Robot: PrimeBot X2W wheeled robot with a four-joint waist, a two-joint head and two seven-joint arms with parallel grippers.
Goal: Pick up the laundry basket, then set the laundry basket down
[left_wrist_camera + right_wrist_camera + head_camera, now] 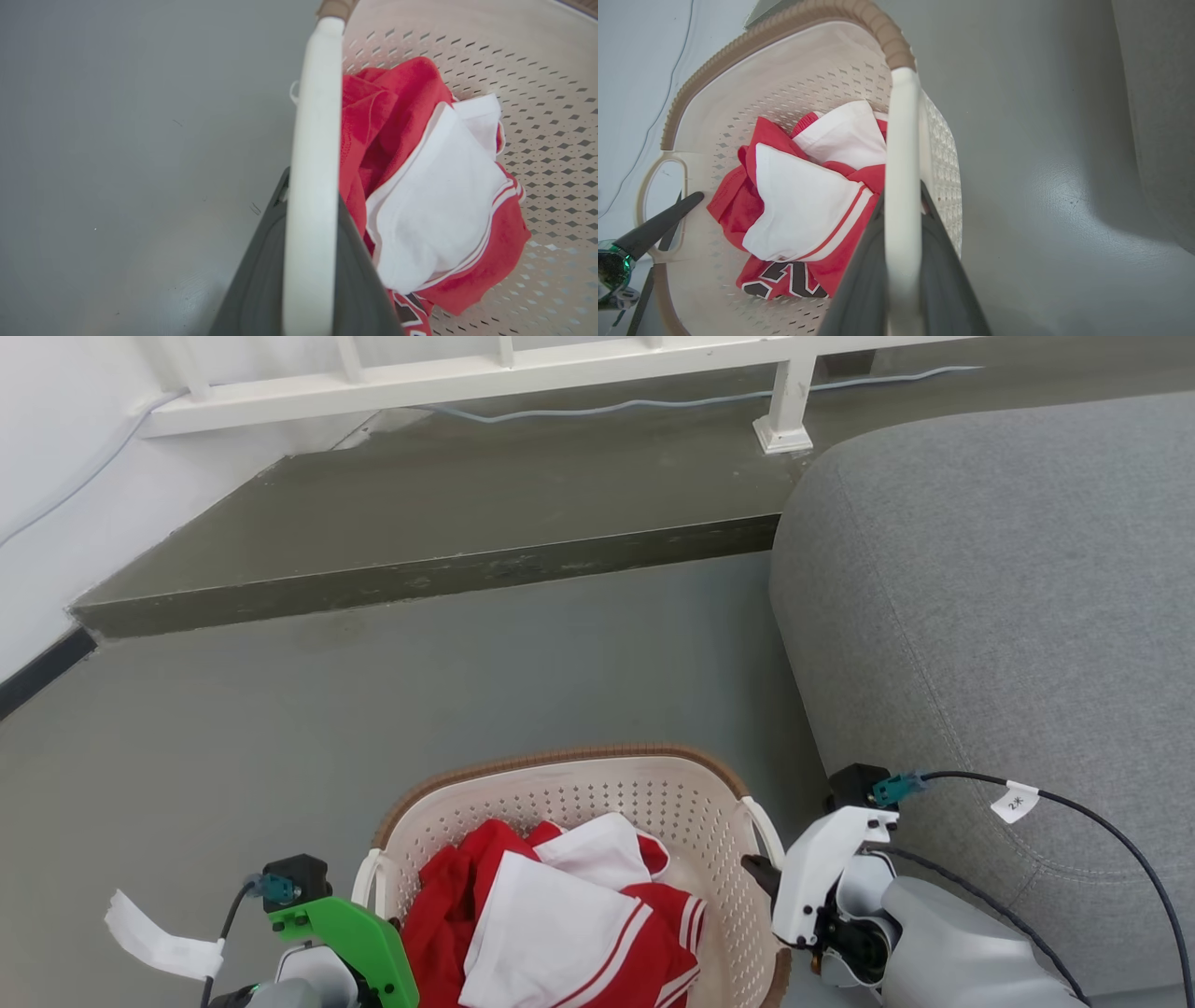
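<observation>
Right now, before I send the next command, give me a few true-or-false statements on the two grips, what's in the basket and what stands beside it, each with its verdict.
1. The left gripper is shut on the laundry basket at its left handle. True.
2. The laundry basket is empty. False: red and white clothes lie in it.
3. The right gripper is open and apart from the basket. False: its fingers clamp the right handle.
4. A grey sofa stands to the robot's right of the basket. True.
</observation>
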